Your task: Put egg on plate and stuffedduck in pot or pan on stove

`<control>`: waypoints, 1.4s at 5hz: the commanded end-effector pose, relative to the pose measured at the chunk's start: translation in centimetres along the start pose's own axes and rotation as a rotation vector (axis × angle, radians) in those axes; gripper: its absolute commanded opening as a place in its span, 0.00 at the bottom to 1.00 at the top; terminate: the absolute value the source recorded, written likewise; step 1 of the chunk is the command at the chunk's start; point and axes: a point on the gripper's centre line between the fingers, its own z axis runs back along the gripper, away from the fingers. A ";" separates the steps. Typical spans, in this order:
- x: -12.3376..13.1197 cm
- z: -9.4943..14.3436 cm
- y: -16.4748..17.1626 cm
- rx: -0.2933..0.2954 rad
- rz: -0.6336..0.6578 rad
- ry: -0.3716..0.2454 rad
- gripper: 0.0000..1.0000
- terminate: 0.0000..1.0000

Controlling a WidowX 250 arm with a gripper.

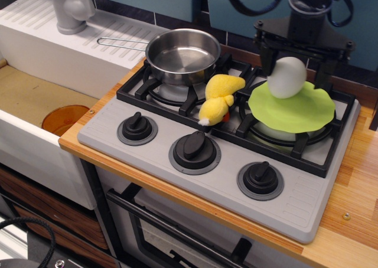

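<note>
The claw [293,73] hung over the back of the plate [298,114], its two black fingers spread on either side of the egg [286,77]. The left one seemed against the shell; the right one appeared to stand just clear. The claw was opening, letting go of the egg. The egg sat low at the plate's rear edge, apparently resting on the green surface, which suits the first half of the task: the arm had been brought there so the egg would end up on the plate.

Taking the plate as the landmark, it lay on the right burner of the stove [177,173], tilted a little on the grate. Just to its left, the stuffedduck [219,98] lay on its side across the bars between the two burners, close to the plate's rim though contact could not be confirmed. Further left and slightly behind, the pot [182,55] stood upright on the other burner, its wire handle pointing away from the plate toward the sink counter [71,49].

The pot held nothing; its shiny floor was bare. The plate carried only the egg. The duck was in no container, so the second placement looked not yet done, and the short hop from grate to pot seemed the likely remaining work.
</note>
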 end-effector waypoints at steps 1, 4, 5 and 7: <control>0.6 4.2 0.0 -0.040 0.005 0.028 1.00 0.00; -0.3 7.6 2.2 -0.027 -0.065 0.085 1.00 0.00; -0.3 7.6 2.2 -0.027 -0.065 0.085 1.00 0.00; -1.1 7.3 3.6 0.011 -0.035 0.026 1.00 0.00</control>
